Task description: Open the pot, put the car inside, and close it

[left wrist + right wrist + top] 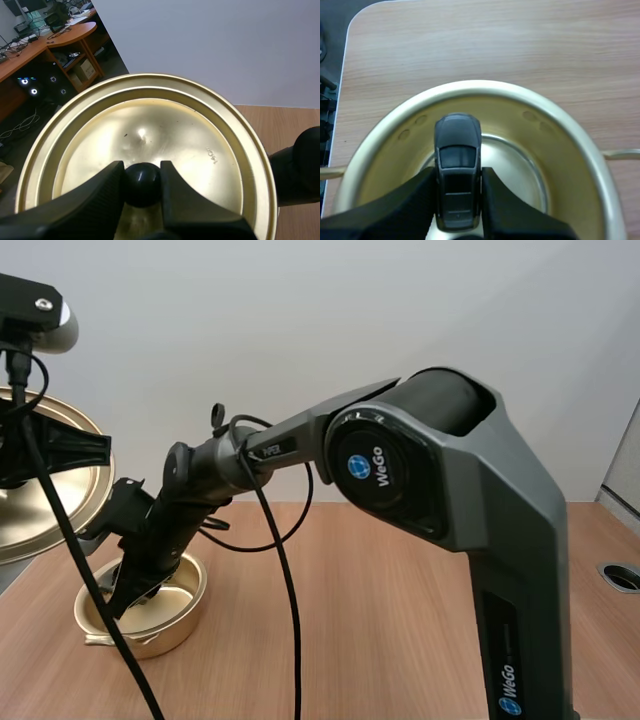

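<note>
At the far left of the high view the golden lid [45, 495] hangs clear of the table [400, 620], tilted on edge, up and to the left of the pot [178, 625]. The left wrist view shows why: my left gripper [142, 174] has its two black fingers [102, 192] pinched on the lid's round black knob [142, 189], one on each side, with the lid's ringed golden face spreading out beyond them. Just to the right, the open pot stands on the wooden table near its front left corner, lidless, with a thin handle on each side. My right arm [430, 460] reaches across from the right and slopes down, so that my right gripper [130, 592] dips into the pot's mouth. In the right wrist view that gripper [458, 176] clamps a small dark toy car [457, 145] by its sides at the rear. The car's nose points away from the fingers toward the pot's far wall [555, 127], inside the rim and over the pot's floor. I cannot tell whether its wheels touch the floor.
</note>
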Action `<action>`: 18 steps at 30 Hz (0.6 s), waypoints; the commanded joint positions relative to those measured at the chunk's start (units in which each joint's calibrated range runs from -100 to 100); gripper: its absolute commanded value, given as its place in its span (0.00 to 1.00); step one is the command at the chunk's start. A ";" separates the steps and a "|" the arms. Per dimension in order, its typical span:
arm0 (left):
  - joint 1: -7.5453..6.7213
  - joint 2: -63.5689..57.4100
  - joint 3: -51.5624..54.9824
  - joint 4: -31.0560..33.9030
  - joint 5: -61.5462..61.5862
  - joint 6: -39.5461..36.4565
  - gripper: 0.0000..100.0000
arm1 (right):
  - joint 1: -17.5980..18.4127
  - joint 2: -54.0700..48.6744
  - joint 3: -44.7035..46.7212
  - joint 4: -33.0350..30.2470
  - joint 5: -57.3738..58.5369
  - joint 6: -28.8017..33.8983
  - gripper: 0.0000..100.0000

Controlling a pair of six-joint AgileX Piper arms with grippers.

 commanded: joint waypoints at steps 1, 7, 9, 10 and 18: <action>-0.02 0.01 -0.01 0.12 0.58 -0.03 0.00 | 0.25 0.20 -0.25 -0.17 -0.33 0.02 0.00; -0.02 0.01 -0.01 0.23 0.64 -0.03 0.00 | 0.25 0.43 -0.25 -4.59 -3.54 2.31 0.00; -0.02 0.01 -0.01 0.15 0.81 -0.03 0.00 | 0.25 0.53 -0.25 -5.22 -4.12 3.47 0.00; -0.02 0.01 -0.01 0.15 0.81 -0.03 0.00 | 0.25 0.57 -0.25 -5.22 -4.36 3.79 0.00; -0.02 0.01 -0.01 0.15 0.81 -0.03 0.00 | 0.25 0.68 -0.25 -7.00 -5.98 9.01 0.00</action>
